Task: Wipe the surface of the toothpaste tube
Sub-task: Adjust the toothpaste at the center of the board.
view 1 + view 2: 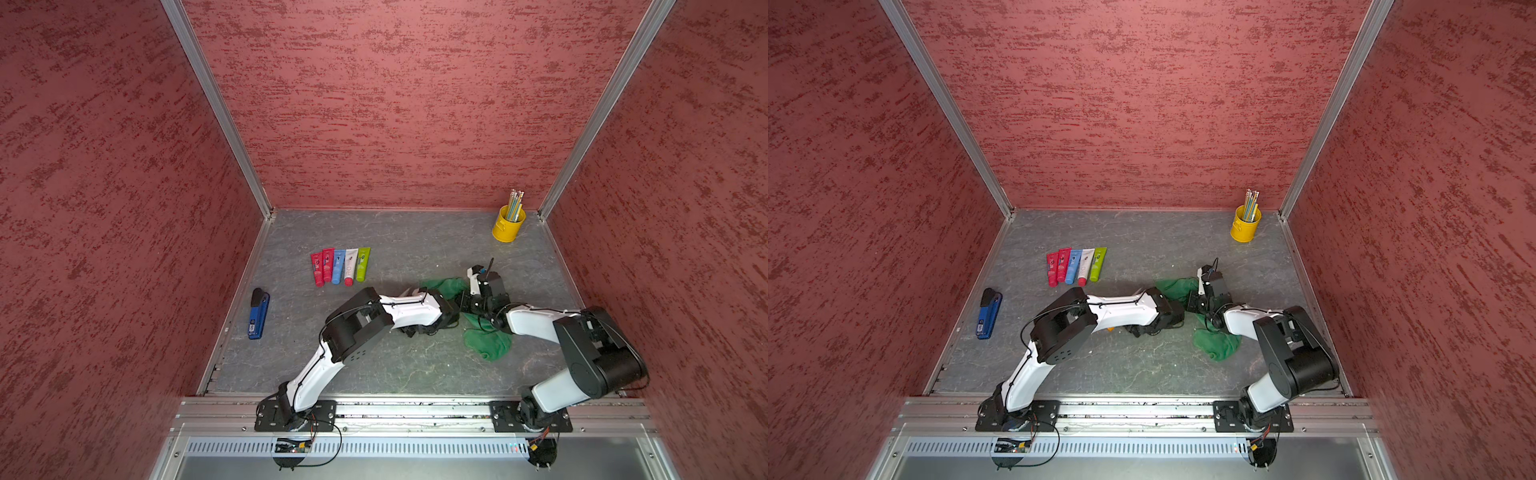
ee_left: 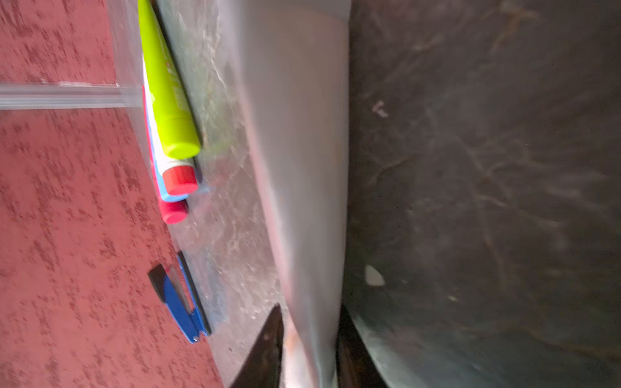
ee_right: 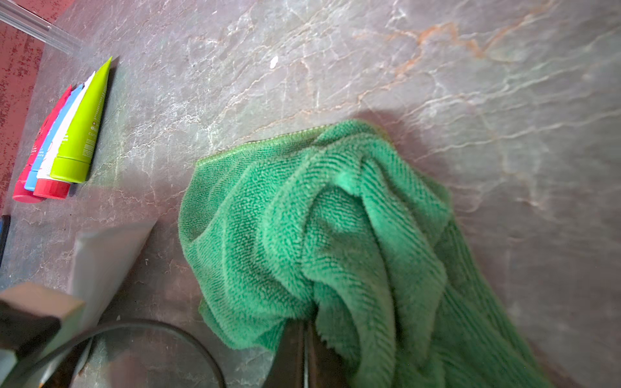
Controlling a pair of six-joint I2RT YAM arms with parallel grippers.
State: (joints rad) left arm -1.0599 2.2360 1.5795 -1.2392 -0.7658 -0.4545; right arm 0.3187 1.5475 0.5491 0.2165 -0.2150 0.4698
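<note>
Red textured walls (image 1: 374, 104) close in the grey, veined table (image 1: 395, 245) on three sides. From the near rail the left arm (image 1: 316, 374) and the right arm (image 1: 598, 357) both reach inward and meet close together right of the table's middle. A green cloth (image 1: 488, 338) lies crumpled under and around the right arm's wrist. In the right wrist view the right jaws are pressed together, pinching a fold of it, and the rest bunches on the table. The toothpaste tube (image 2: 295, 151), pale grey, runs lengthwise between the left jaws, which stand apart on either side of it. That view is blurred, so whether they press on it cannot be told. In the right wrist view its flat end (image 3: 107, 248) lies just beside the cloth, not touching it. Well apart, toward the left wall, five small tubes (image 1: 340, 266) lie side by side, red, red, blue, white and lime. A blue stapler (image 1: 258, 313) lies nearer the left wall. In the far right corner stands a yellow cup (image 1: 508, 226) holding pencils (image 1: 515, 201).
</note>
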